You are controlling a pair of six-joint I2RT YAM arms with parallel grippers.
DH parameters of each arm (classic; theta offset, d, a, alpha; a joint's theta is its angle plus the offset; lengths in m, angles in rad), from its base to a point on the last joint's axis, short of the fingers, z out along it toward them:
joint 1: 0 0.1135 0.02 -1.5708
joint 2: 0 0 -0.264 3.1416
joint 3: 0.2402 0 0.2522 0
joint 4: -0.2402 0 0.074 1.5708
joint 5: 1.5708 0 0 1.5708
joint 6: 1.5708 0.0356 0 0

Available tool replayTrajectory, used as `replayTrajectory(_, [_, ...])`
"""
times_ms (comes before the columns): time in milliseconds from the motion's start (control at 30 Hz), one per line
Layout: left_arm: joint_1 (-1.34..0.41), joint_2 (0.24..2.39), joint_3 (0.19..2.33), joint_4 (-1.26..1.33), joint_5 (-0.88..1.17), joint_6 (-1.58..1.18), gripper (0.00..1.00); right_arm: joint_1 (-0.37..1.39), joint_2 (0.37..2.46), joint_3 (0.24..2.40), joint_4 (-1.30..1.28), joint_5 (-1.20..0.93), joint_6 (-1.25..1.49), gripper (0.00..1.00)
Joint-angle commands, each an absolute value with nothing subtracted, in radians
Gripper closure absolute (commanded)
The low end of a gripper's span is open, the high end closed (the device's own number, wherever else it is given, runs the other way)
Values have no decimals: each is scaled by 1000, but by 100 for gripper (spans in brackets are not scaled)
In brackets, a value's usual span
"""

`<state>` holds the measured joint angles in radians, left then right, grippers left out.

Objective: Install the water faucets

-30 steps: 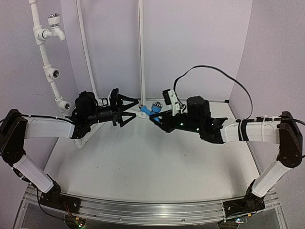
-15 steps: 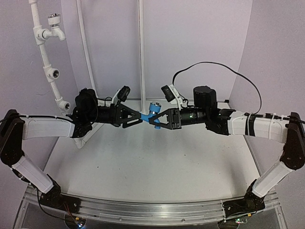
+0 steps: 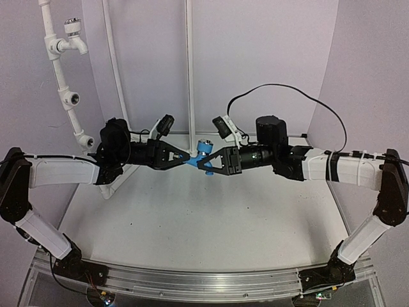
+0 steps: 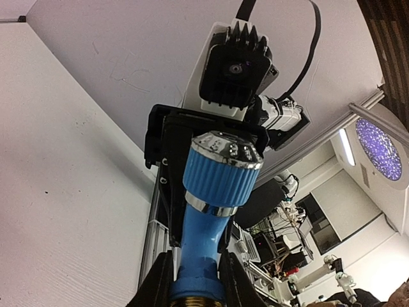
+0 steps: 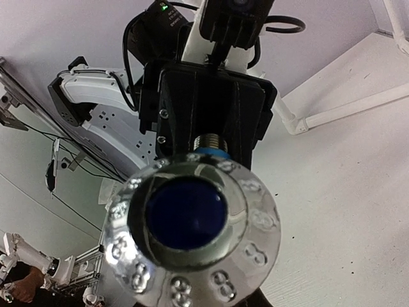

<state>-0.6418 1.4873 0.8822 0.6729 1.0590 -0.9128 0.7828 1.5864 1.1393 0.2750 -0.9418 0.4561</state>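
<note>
1. Top external: blue faucet point(image 3: 204, 151) at mid-frame, above the worktop point(image 3: 192, 217), between both hands.
2. Left hand point(image 3: 186, 158) clenched on its threaded end; fingers point(image 4: 161, 284) touch the blue body.
3. Right hand point(image 3: 202, 164) grasping it from the opposite side.
4. White faucet point(image 3: 73, 29) upper left, on pipe frame point(image 3: 61, 73).

bright blue across the ribbed faucet point(image 4: 220, 179), with a chrome cap dotted in small studs and a dark blue disc at its centre. black on the fingers point(image 3: 169, 155). white over the second faucet point(image 3: 75, 39), silvery at its knob; white too along the pipe frame point(image 3: 61, 80) and desk point(image 3: 192, 217). pale lilac on the walls point(image 3: 268, 51).
</note>
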Motion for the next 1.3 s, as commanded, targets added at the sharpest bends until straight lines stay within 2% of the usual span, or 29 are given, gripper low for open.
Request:
replayTrajectory(0, [-643,1404,894,706,1001,-861,100,780,1573,1158,322,-776,496,55])
replayTrajectory(67, [-643,1385,878,702,950,-849,100,781,1561,1132,359,-702,522,34])
replayTrajectory(100, [-643,1377,870,701,925,-846,100,781,1559,1116,388,-684,535,28])
replayTrajectory(200, [-643,1364,856,701,868,-848,100,783,1563,1079,494,-679,563,27])
replayTrajectory(267, [-643,1358,850,701,842,-853,100,784,1568,1043,615,-695,593,29])
replayTrajectory(367, [-643,1355,845,701,813,-862,100,792,1590,1017,773,-710,623,36])
replayTrajectory(567, [-643,1356,840,701,806,-869,100,803,1667,1062,866,-743,649,54])
replayTrajectory(767, [-643,1351,834,701,806,-862,100,818,1733,1107,936,-755,690,59])
replayTrajectory(1067, [-643,1345,824,701,810,-854,100,826,1787,1141,1022,-749,741,70])
replayTrajectory(1267, [-643,1335,818,700,805,-850,100,826,1774,1127,1051,-737,746,72])
